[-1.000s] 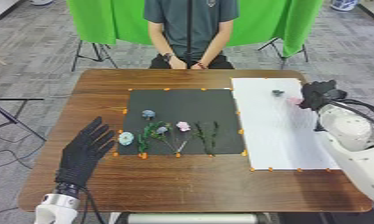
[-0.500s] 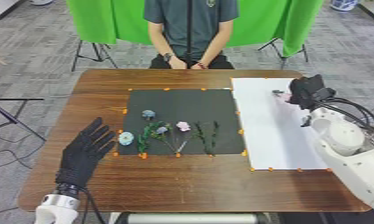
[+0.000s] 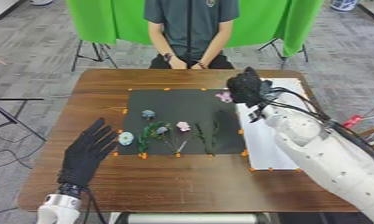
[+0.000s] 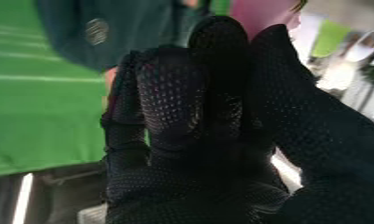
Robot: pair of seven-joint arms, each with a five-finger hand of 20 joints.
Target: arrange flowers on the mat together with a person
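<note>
While your left robot hand (image 3: 86,152) sits over the left side of the worktop (image 3: 192,187) with its fingers out straight and nothing in them (so, released), your right robot hand (image 3: 246,89) is the busy one. You've got it grasping a pinkish-purple flower (image 3: 223,97), and the right wrist view has the pink bit pinched up between thumb and fingers. From the head view that bloom is over the far right corner of the black mat (image 3: 175,100), right where the mat meets the white sheet (image 3: 272,155). It's not touching the mat, tbh.

Nearly all the rest of your flowers are on the mat, mostly on the near half. You've got a pale blue bloom (image 3: 126,138) by the left edge, a leafy green stem (image 3: 143,142) just beside it, and a dusty blue flower (image 3: 148,114) a bit farther up. Then there's a small greyish bloom (image 3: 162,130) next to a light pink flower (image 3: 183,126), and a couple of thin green sprigs (image 3: 214,132) to the right of those.
</note>
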